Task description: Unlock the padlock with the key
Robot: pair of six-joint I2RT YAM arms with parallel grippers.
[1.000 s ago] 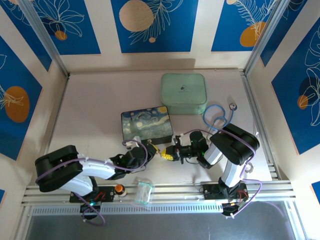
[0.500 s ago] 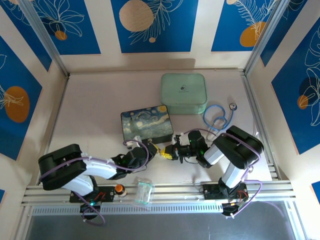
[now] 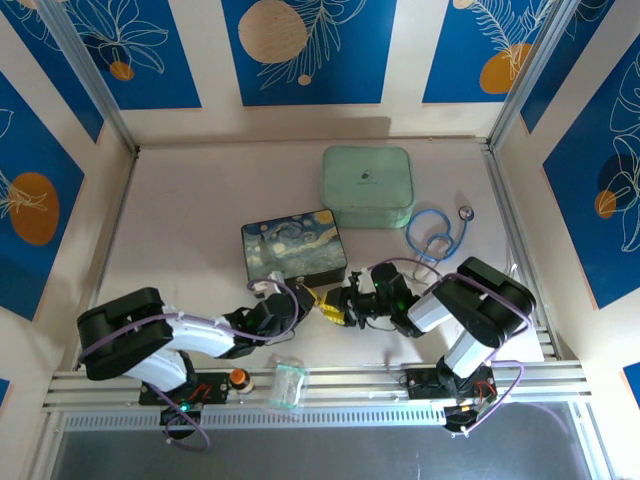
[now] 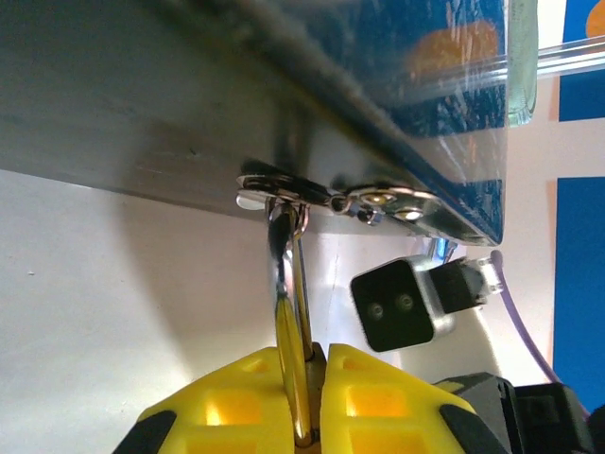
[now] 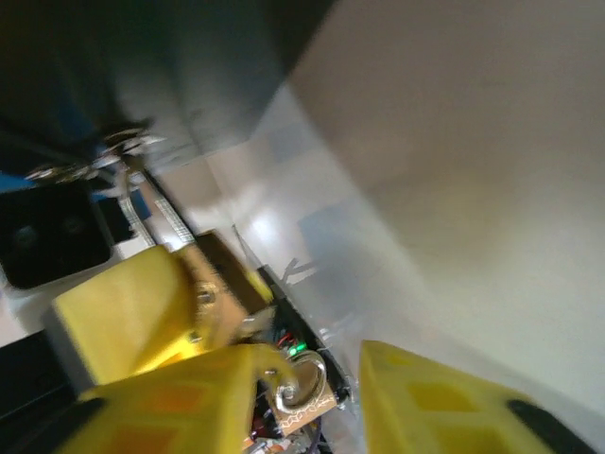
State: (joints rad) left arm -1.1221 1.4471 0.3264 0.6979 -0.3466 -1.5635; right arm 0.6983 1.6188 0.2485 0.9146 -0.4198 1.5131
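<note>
At the front corner of the painted tin (image 3: 293,247), my left gripper (image 4: 304,374) is clamped on the padlock (image 4: 288,274), brass-bodied with a silvery shackle. The pale key (image 5: 298,386) sits by my right gripper (image 5: 321,374); I cannot tell its grip.

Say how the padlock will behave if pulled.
The padlock looks like rigid metal, so it likely won't flex. Its shackle runs through the hasp, so it would probably swing there, not come away. Pinched edge-on by the left gripper, it may twist.

Padlock (image 4: 288,284) body in sight between the left hand's fingers; key (image 5: 301,386) small and blurred.
</note>
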